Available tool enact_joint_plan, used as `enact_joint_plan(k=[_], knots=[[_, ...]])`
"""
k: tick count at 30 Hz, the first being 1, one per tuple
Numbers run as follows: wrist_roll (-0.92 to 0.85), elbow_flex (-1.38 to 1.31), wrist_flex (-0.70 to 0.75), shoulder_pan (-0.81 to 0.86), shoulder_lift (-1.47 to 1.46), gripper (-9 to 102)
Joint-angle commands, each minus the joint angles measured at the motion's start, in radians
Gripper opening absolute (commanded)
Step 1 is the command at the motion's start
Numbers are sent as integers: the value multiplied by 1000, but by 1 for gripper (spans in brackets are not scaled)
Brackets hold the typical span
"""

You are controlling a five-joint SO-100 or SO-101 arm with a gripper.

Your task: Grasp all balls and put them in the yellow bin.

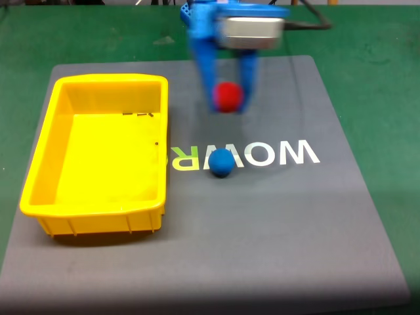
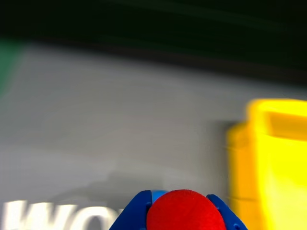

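Blue pincer (image 1: 228, 100) pinches round matte red ball (image 1: 228, 96); blue ball (image 1: 220, 163) on grey mat (image 1: 295, 223).

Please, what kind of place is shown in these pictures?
Probably a robotics lab or test bench, not a home. A grey mat printed with white and yellow letters lies on a green table surface, and a blue plastic two-finger gripper holds a small red ball near a yellow plastic bin.
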Motion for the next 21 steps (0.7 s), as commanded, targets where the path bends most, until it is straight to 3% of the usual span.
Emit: enact_joint_plan(k=[1, 18, 19, 21], knots=[[-14, -72, 0, 137, 67, 0], [-35, -81, -48, 377, -5, 0], [-37, -81, -48, 379, -6, 4], [-35, -83, -49, 382, -11, 23]])
